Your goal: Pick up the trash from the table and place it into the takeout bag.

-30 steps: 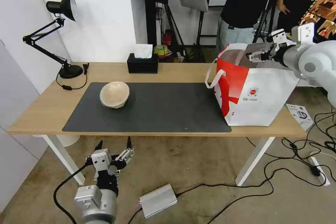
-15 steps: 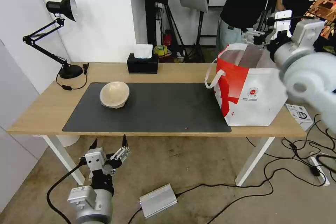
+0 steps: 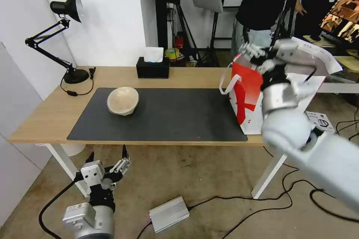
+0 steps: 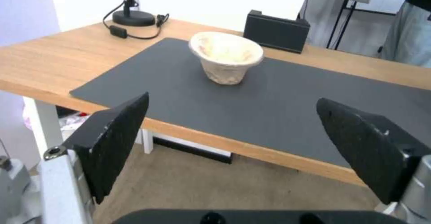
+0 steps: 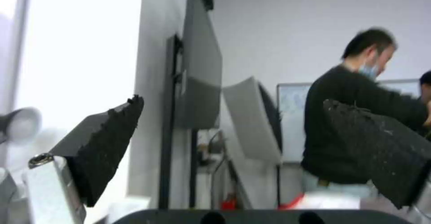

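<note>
The right gripper point(image 3: 254, 56) is hovering over the takeout bag point(image 3: 245, 93) – jaws spread wide, holding nothing – while the left gripper point(image 3: 107, 158) is hovering off the table's near edge, equally agape and empty.

Black, rough-textured wedge fingers on silver-white blocks are seen on the left gripper point(image 3: 106, 157) and right gripper point(image 3: 251, 53), rounded pale grey arm housings are shown, and a black cable is looped at the left wrist's nine o'clock.
</note>
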Robot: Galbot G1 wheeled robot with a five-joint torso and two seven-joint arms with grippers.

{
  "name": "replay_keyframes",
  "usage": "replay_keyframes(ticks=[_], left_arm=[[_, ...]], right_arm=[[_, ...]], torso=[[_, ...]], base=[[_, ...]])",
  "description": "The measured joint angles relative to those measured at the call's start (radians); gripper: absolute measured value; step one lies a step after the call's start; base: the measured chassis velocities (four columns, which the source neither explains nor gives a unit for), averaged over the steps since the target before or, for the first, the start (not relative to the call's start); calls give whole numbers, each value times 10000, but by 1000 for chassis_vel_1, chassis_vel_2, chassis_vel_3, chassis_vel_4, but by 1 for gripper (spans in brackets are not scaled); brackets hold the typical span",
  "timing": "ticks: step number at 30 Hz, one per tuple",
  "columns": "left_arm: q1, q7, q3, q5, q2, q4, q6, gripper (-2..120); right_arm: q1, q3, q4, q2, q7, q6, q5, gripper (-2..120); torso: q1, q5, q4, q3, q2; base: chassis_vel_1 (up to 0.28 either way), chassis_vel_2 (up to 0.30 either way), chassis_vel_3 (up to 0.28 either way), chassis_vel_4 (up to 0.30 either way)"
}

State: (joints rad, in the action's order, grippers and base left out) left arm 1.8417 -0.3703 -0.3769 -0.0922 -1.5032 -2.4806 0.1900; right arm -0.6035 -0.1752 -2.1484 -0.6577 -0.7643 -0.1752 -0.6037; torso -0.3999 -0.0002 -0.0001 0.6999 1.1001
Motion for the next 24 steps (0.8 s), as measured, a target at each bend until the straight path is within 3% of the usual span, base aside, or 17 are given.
replay_keyframes(ticks=[10,19,24], left_arm=[[55,5,23,105,-59,36,-39,100],[83,10,9,136,-118,48,-79,100],[102,10,7,163,-135,87,-106,100]], right_arm=[[-1775,100,-738,-365,-1,-39,723,100],[-4997,356,-1153,-837,-173,-157,2207,100],[-5872,580,-1012,-885,-498,-140,2713,100]], torso=[[0,0,0,0,0],[0,0,2,0,0],[1,2,0,0,0]], base=[[0,0,0,0],[0,0,0,0],[0,0,0,0]])
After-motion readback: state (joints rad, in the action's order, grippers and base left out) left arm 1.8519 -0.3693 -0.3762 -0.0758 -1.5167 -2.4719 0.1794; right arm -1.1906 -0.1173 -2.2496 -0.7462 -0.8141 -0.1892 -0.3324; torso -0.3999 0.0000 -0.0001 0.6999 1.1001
